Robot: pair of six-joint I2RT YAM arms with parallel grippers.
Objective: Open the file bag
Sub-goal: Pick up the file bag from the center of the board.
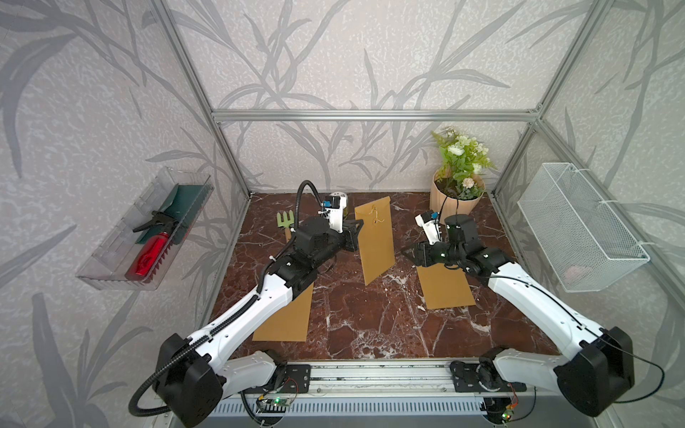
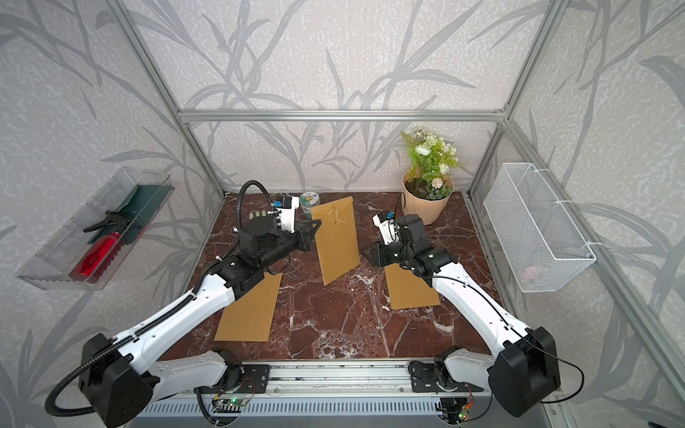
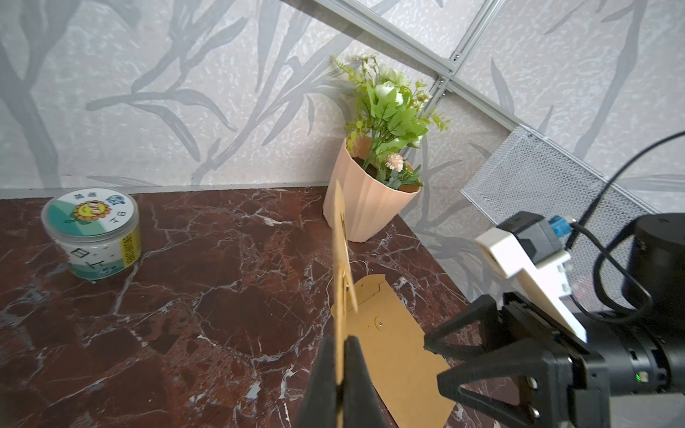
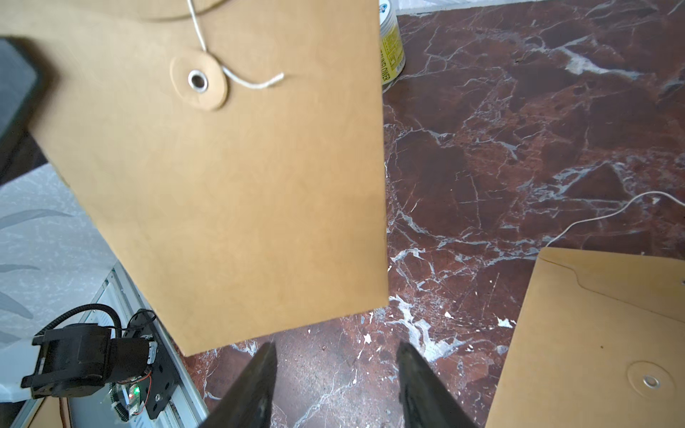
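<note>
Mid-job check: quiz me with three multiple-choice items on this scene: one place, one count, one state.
1. Where does the peach ribbed flower pot stand? A far right marble table corner. B near left corner. C centre.
2. How many brown paper file bags show? A two. B three. C four.
3. The left gripper is: A open, empty. B shut on the lifted file bag. C shut on the pot.
Key: 1 A, it stands at the far right. 2 B, one lifted, two flat. 3 B, its fingers pinch the bag's edge.
</note>
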